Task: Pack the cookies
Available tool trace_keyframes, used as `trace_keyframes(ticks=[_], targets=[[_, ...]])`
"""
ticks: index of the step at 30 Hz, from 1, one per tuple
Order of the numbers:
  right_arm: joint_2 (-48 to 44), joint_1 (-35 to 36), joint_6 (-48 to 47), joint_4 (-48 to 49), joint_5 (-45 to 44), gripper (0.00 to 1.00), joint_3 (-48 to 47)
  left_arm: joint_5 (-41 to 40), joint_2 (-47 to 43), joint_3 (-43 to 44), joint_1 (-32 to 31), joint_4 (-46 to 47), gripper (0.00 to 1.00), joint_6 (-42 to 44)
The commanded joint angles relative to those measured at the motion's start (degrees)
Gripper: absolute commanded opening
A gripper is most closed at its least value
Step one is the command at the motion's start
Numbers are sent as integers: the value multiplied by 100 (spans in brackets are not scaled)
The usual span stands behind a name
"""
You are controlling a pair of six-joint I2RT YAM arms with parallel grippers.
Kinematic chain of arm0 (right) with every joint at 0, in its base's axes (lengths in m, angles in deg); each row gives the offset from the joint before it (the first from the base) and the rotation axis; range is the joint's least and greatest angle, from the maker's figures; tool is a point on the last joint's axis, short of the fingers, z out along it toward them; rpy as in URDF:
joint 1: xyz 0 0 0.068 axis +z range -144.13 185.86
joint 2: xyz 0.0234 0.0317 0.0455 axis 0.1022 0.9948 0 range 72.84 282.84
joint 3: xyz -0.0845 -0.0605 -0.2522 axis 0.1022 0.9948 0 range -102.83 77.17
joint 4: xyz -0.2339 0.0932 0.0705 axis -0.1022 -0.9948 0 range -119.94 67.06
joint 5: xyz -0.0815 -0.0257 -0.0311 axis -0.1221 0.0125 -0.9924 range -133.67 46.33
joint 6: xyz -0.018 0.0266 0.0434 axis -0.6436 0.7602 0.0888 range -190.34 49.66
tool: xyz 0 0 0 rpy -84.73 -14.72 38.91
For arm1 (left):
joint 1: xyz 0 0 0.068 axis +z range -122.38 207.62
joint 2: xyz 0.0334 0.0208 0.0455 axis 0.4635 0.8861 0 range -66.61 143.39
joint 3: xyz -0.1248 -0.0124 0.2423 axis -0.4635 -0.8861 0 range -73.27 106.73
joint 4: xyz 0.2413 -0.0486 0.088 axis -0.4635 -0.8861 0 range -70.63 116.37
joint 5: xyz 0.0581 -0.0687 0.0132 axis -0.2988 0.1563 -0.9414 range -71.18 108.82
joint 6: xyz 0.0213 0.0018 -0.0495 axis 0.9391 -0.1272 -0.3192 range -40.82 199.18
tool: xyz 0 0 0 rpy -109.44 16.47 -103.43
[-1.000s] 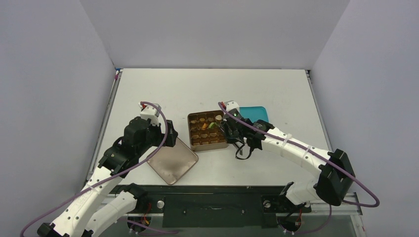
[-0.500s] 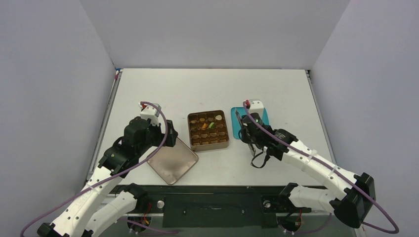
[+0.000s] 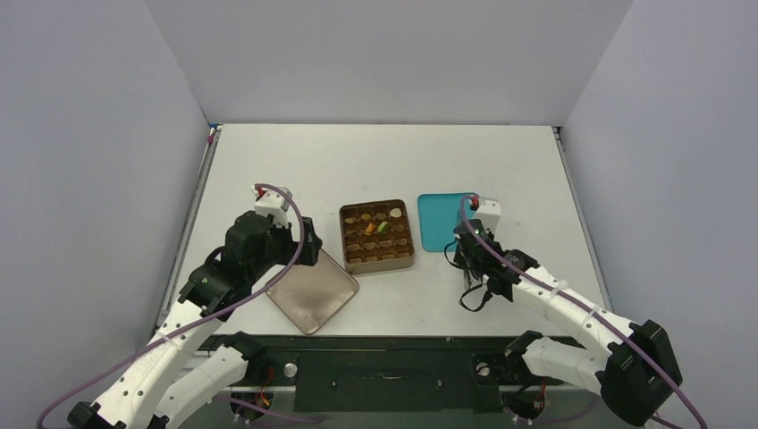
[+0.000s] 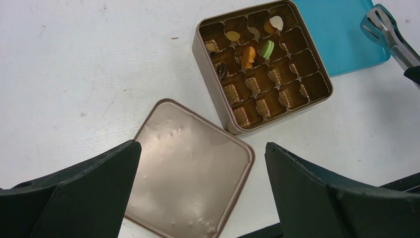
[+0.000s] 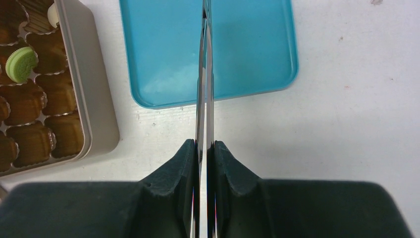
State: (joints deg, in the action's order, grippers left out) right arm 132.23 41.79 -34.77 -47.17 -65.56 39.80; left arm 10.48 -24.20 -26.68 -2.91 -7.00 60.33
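The cookies (image 4: 249,56) lie already inside the tin (image 4: 212,79), in its compartments of the rows farthest from the arm bases. The nearer rows of the tin show only brown pleated paper cups. I can see an orange piece, a green cookie (image 4: 267,48) with a ridged round edge, one pale and smooth, some tan ones and a dark one.

I judge them very light, dry and brittle, so a strong squeeze would probably crumble them. The best hold seems to be across the width, at the edges, with only gentle pressure. The ridged edge should grip better than the smooth pale one, which may slip.

The right gripper (image 5: 204,148) is clamped narrow on the long metal tweezers (image 5: 208,89), to the right of the tin. The thin shiny blades are pressed almost together over the teal tray (image 5: 247,44), which looks like smooth glossy plastic. No cookie shows at the tweezer tip in the left wrist view.

The left gripper (image 4: 200,146) stands wide and holds nothing, above the lid (image 4: 190,163). The lid lies just beside the left near corner of the tin, matte champagne metal with rounded corners
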Motion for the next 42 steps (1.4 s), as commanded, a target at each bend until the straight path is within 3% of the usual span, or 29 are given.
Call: trace_keyframes(ticks=[1, 24, 42], targets=[[291, -95, 151, 749, -94, 14, 61, -68, 5, 71, 38, 93, 97, -2], [1491, -985, 82, 1688, 696, 31, 347, -37, 74, 80, 46, 101, 97, 5], [1601, -1166, 129, 1432, 737, 48, 148, -19, 74, 83, 39, 96, 97, 4]])
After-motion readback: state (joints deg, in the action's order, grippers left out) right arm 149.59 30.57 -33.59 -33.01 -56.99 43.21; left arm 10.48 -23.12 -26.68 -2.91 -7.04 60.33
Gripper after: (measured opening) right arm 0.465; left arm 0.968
